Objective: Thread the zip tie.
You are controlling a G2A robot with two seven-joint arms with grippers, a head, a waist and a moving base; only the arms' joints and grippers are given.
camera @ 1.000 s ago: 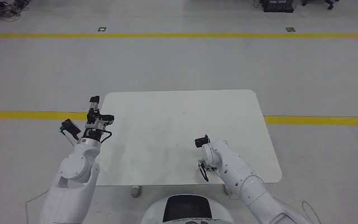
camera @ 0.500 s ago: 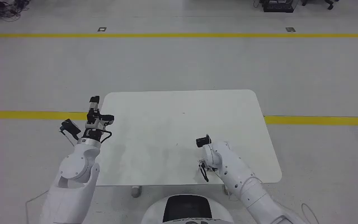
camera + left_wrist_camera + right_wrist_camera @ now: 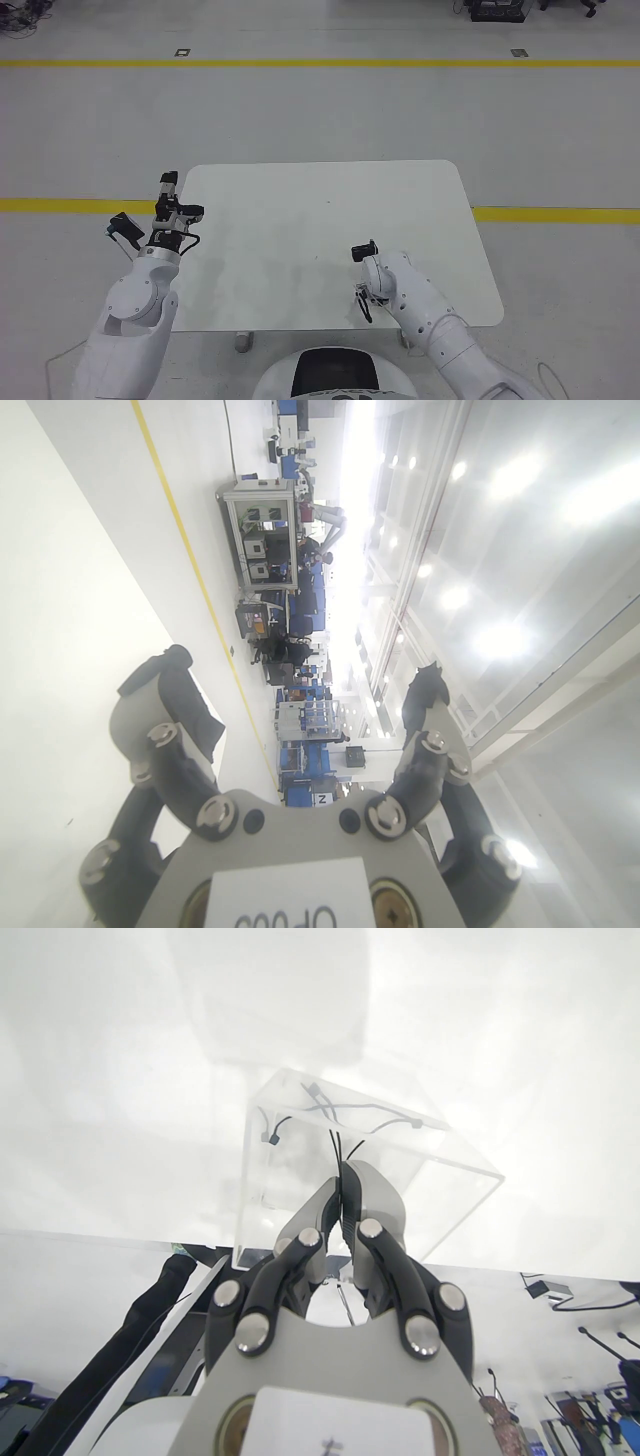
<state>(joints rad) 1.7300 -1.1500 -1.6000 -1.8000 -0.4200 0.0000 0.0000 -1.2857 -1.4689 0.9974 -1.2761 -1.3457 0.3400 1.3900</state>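
So my right pincer (image 3: pixel 342 1178) is clamped down on the zip tie (image 3: pixel 338 1150), with a short bit of thin black strap poking out past the tips. It hangs over the table (image 3: pixel 320 200), right of the middle and a little in from the near edge. My left pincer (image 3: pixel 300 672) sits at the table's left edge, spread wide with nothing in it.

Handling-wise, I'd guess this thing weighs nothing, is slick nylon, and is springy — stiff along its length but happy to flop sideways. That's why I'd hold it close to the free end, like now, so the stub stays rigid enough to aim. The head is the chunkier bit, and that's where I reckon the other pincer should pinch.

Its long axis runs in line with my fingers, from the palm through the grip, and the free end points straight out toward the clear box (image 3: pixel 450 1188). The box holds more loose ties (image 3: pixel 370 1105). I can't tell if the end sticking out is tail or head — looks like there might even be two strands there.
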